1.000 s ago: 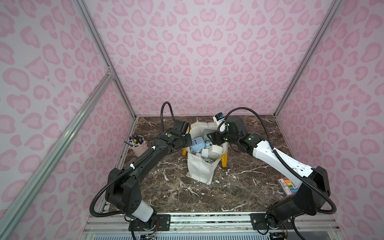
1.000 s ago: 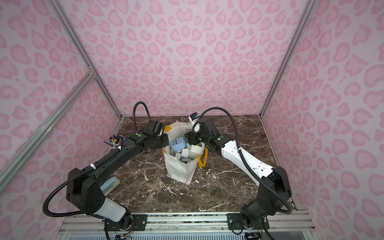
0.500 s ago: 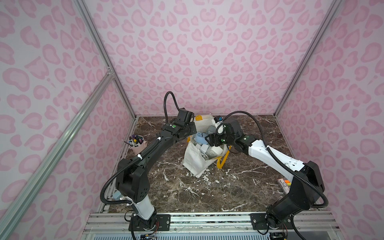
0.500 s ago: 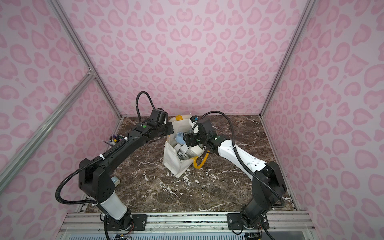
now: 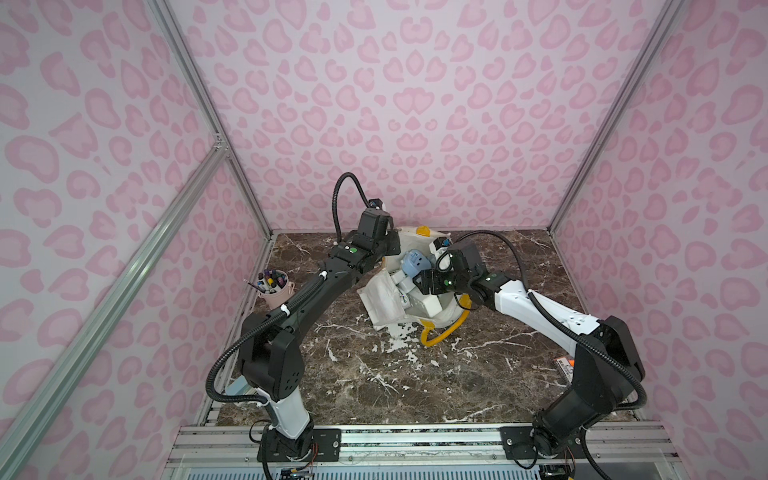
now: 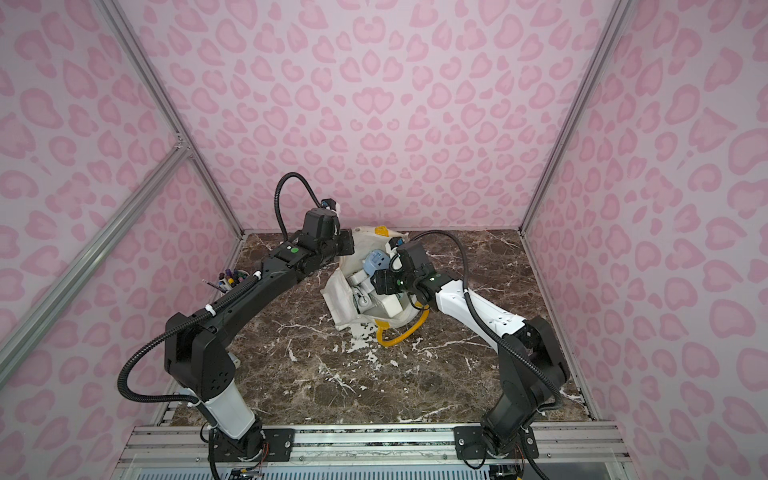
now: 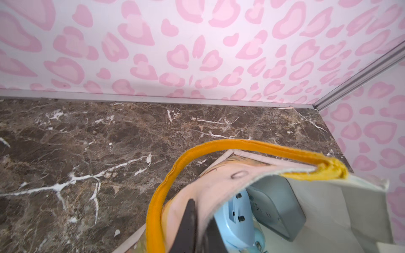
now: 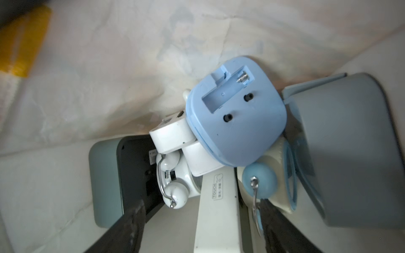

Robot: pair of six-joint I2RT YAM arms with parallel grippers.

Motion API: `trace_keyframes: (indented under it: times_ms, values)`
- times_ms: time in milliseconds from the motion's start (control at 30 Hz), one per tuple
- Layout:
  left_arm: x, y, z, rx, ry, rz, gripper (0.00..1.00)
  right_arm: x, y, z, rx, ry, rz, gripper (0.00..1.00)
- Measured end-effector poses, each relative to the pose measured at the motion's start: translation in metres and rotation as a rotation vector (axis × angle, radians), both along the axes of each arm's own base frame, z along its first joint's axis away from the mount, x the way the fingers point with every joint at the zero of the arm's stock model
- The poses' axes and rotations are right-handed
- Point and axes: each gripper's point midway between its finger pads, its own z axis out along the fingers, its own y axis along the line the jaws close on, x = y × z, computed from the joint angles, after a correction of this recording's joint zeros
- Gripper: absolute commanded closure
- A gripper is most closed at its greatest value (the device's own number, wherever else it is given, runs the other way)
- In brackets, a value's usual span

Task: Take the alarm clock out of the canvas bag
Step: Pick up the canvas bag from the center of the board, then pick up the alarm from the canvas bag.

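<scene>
Reach-in step: my left gripper (image 7: 200, 216) pinches the rim of the canvas bag (image 5: 386, 299), holding its mouth open mid-table. My right gripper (image 8: 203, 219), fingers spread, hovers inside over the blue alarm clock (image 8: 236, 114), not yet out. Next I must close on it and lift

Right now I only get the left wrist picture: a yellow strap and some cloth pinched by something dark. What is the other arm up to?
Observer: The right gripper is open, reaching into the canvas bag over a heap of clocks.
Visitor: Which clock lies on top?
Observer: A blue clock, its back showing and its battery slot empty.
Visitor: Is there anything outside the bag?
Observer: A pink pen bucket stands on the table, on the left arm's side.
</scene>
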Motion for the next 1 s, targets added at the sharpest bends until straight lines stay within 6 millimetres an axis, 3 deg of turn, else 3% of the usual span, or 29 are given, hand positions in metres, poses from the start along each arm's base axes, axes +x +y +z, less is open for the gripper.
trace_keyframes:
  times_ms: [167,433,800,1000]
  values:
    - [-0.003,-0.017,0.006,0.003,-0.055,-0.047,0.97,-0.002,-0.009,-0.016,0.008,0.040,-0.036,0.17]
    - [-0.012,-0.020,0.004,0.015,-0.069,-0.050,0.97,-0.008,-0.011,-0.021,-0.013,0.061,-0.012,0.20]
    - [-0.022,-0.018,0.004,-0.032,-0.057,-0.030,0.97,-0.047,-0.012,-0.054,-0.236,0.089,0.132,0.21]
    - [-0.029,-0.020,0.000,-0.075,-0.039,-0.031,0.97,-0.051,-0.010,-0.065,-0.329,0.077,0.158,0.20]
